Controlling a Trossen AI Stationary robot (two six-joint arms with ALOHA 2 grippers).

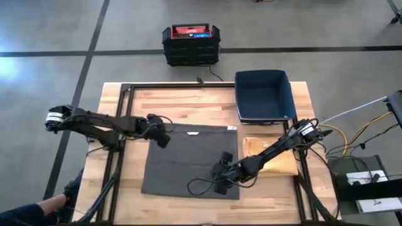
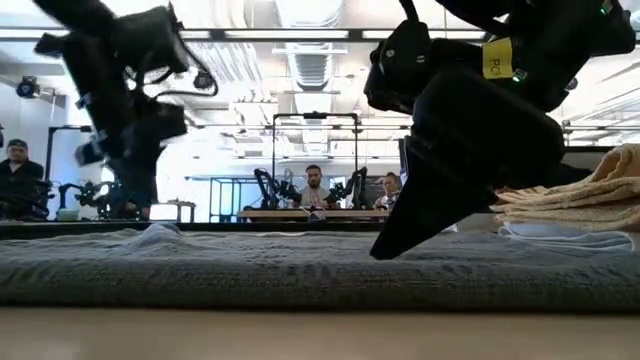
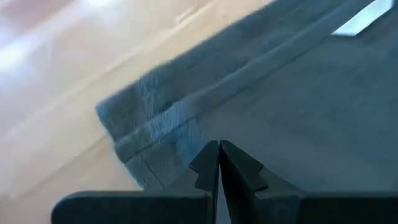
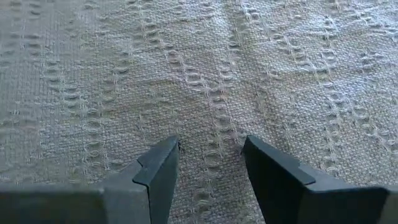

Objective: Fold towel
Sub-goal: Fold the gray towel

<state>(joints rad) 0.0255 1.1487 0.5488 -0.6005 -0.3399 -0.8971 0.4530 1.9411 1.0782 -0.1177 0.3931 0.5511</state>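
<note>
Wooden table (image 1: 188, 100) holds flat grey towel (image 1: 188, 157); left gripper (image 1: 162, 139) pressed together at its far-left corner (probably pinching hem), right gripper (image 1: 221, 183) spread above the near edge, ready to grab.

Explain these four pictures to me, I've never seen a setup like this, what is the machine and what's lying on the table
It is a robot with two dark arms at a wooden table. One picture looks straight down, one looks level across the tabletop, and two come from cameras on the wrists. A grey towel lies spread flat; the job is to fold it. The left gripper is at the towel's far left corner, fingers closed, though whether cloth is pinched between them is unclear. The right gripper is low over the towel's near right part, fingers open, holding nothing. To the right lie a tan folded towel and a blue bin.
</note>
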